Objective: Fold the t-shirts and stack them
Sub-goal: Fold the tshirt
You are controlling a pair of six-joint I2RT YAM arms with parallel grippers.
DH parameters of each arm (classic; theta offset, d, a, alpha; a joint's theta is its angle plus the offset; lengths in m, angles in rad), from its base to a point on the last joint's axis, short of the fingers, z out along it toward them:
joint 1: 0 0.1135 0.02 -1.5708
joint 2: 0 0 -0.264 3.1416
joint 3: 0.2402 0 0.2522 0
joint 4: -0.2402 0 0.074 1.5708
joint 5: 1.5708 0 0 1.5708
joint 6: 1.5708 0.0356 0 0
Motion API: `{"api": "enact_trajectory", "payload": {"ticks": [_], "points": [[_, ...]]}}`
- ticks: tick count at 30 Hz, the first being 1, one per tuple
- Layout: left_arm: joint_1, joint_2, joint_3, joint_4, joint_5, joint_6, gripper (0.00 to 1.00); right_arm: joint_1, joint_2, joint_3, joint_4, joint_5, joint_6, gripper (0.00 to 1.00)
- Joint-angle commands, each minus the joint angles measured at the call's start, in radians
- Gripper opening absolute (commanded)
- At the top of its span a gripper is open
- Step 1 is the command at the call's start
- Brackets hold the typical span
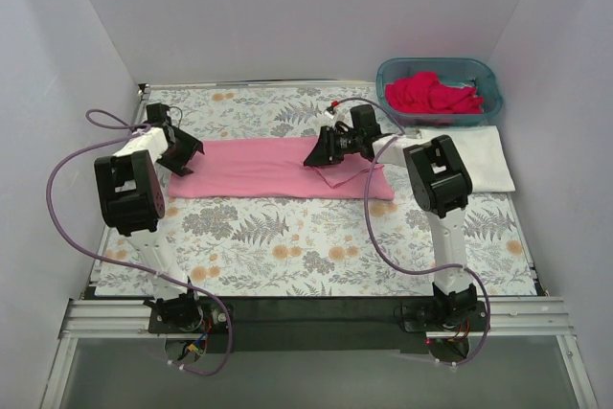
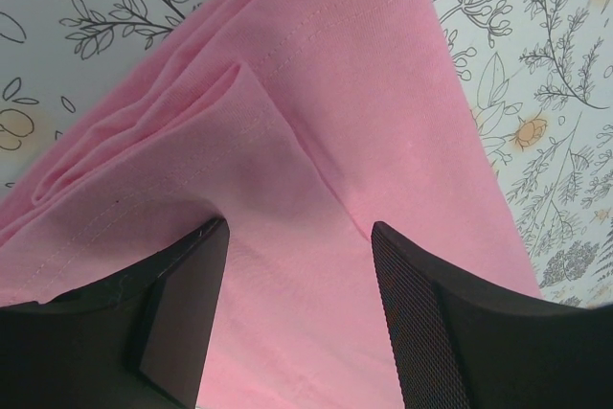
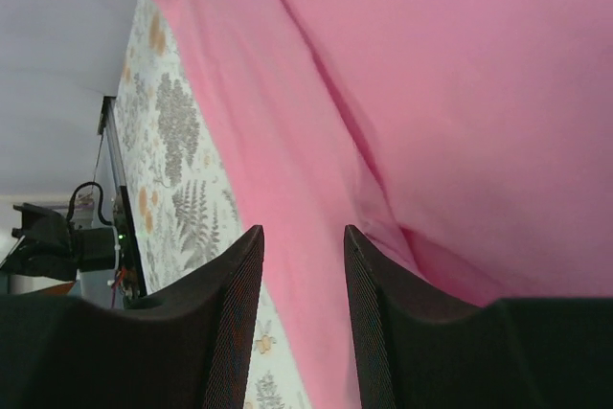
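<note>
A light pink t-shirt lies folded into a long strip across the middle of the floral cloth. My left gripper hovers at its left end, open, with pink fabric showing between the spread fingers. My right gripper is over the strip's right part, also open, its fingers over the middle of the strip's width. A folded white t-shirt lies flat at the right. Deep pink-red t-shirts are heaped in the teal basket.
The teal basket stands at the back right corner, just behind the white shirt. The grey-and-orange floral cloth covers the table. White walls close in the back and both sides.
</note>
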Motion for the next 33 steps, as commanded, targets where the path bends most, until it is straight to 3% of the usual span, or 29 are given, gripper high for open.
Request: {"api": "enact_trajectory", "payload": {"ticks": [1,8,14,19,26,33], "points": [[0.027,-0.010,-0.061,-0.070,-0.084,0.000,0.58,-0.023,0.071,0.047,0.058,-0.014,0.015,0.39],[0.068,-0.033,-0.128,-0.058,-0.102,0.015,0.58,-0.067,0.146,0.070,0.073,0.015,0.032,0.39],[0.068,-0.072,-0.118,-0.064,-0.081,0.059,0.59,-0.077,0.021,0.027,0.073,-0.031,0.026,0.39],[0.068,-0.102,-0.130,-0.067,-0.109,0.076,0.59,-0.097,-0.111,-0.124,0.080,-0.017,0.002,0.40],[0.068,-0.080,-0.152,-0.064,-0.116,0.050,0.59,-0.222,-0.108,-0.335,0.141,0.046,-0.008,0.39],[0.068,-0.105,-0.162,-0.068,-0.141,0.056,0.59,-0.285,-0.159,-0.419,0.175,0.038,0.006,0.40]]}}
